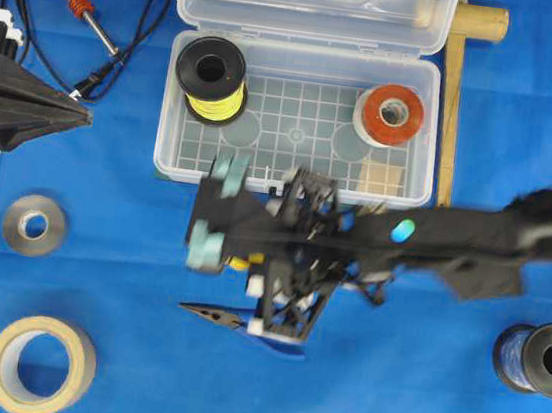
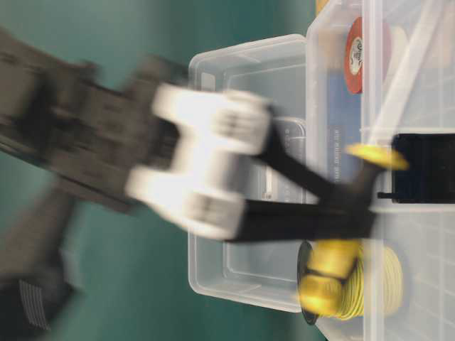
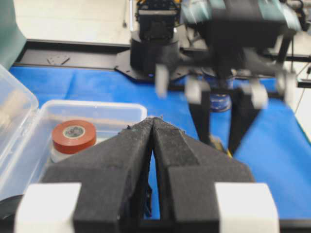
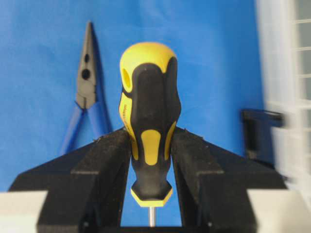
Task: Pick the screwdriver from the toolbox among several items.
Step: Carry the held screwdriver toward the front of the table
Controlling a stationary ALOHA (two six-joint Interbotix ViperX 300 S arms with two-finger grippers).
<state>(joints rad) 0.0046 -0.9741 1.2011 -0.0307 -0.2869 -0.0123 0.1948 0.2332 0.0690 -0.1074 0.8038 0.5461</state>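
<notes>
Between my right claw's [image 4: 150,160] pads sits the screwdriver [image 4: 148,121], clamped at the lower handle, yellow butt pointing away from the camera and the thin shaft showing below. That claw hangs over the blue worktop [image 1: 415,385] just in front of the toolbox [image 1: 299,119], motion-blurred, with the pliers [image 4: 86,102] lying beside it. Inside the box I see the wire spool [image 1: 211,80], tape roll [image 1: 391,115] and tan block [image 1: 381,178]. My left claw [image 3: 153,127] is pressed closed on nothing, well off to the side.
</notes>
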